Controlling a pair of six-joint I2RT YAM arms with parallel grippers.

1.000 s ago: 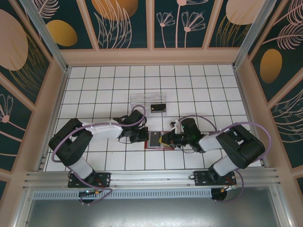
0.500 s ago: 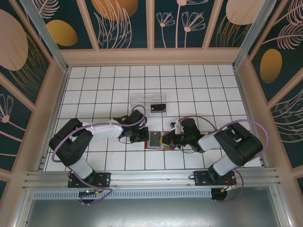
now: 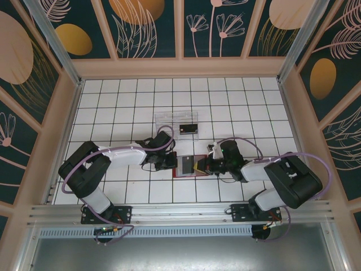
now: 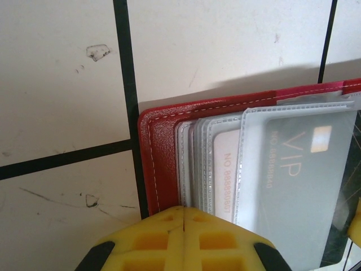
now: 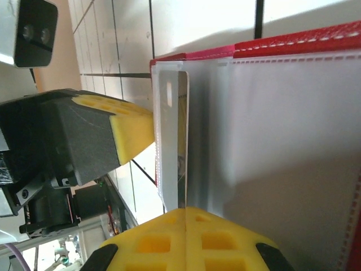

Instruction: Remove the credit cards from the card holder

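The red card holder (image 3: 186, 175) lies open on the tiles between my two grippers. In the left wrist view its red cover (image 4: 158, 164) carries several clear sleeves. One sleeve holds a grey credit card marked VIP (image 4: 299, 169) and another holds a pale numbered card (image 4: 225, 169). My left gripper (image 4: 184, 210) is shut, its tips at the holder's edge where cover meets sleeves (image 3: 171, 164). My right gripper (image 5: 185, 210) is shut on the thin edge of a see-through sleeve leaf (image 5: 169, 141) standing up from the holder (image 3: 197, 167). Another dark credit card (image 3: 188, 129) sits in a clear plastic tray farther back.
A clear plastic tray (image 3: 175, 119) sits just behind the holder, with the dark card in it. In the right wrist view the left gripper's yellow finger (image 5: 132, 127) is close behind the raised leaf. The enclosure's walls ring the tiled floor (image 3: 113, 101).
The right gripper's jaws have closed onto the leaf at the holder's right side, and the right arm's elbow has swung outward to the right. The left arm has not moved.
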